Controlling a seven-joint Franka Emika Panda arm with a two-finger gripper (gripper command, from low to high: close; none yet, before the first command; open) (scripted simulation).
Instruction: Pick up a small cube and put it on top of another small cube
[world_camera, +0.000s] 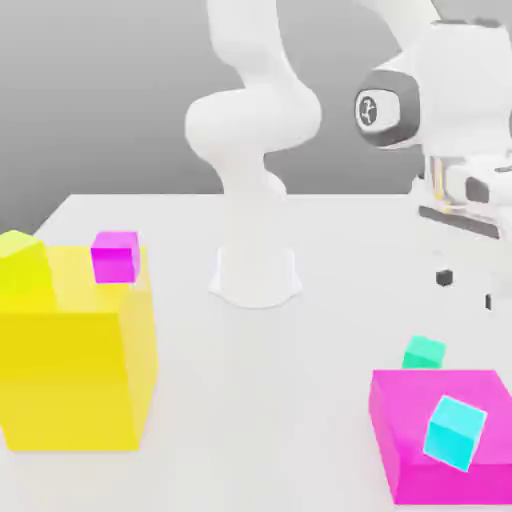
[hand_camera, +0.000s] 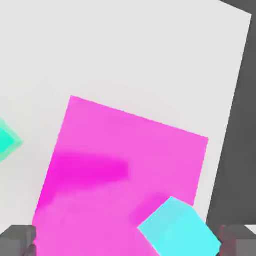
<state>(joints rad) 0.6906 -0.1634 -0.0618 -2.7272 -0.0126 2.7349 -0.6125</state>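
Observation:
The small teal-green cube (world_camera: 424, 352) rests on the white table just behind a big magenta block (world_camera: 440, 440); in the hand view the small cube (hand_camera: 7, 142) peeks in at the picture's edge. A sky-cyan small cube (world_camera: 455, 432) sits tilted on top of the magenta block (hand_camera: 130, 160), and the hand view shows this cyan cube (hand_camera: 180, 233) too. My gripper (world_camera: 467, 288) hangs well above the table at the exterior view's right, higher than both cubes. It is open, its dark fingertips (hand_camera: 18, 241) set wide apart, with nothing between them.
A big yellow block (world_camera: 75, 350) stands at the exterior view's left, with a small magenta cube (world_camera: 115, 256) and a yellow-green cube (world_camera: 22, 262) on it. The arm's white base (world_camera: 255, 275) rises mid-table. The table's edge (hand_camera: 239, 100) runs close beside the magenta block.

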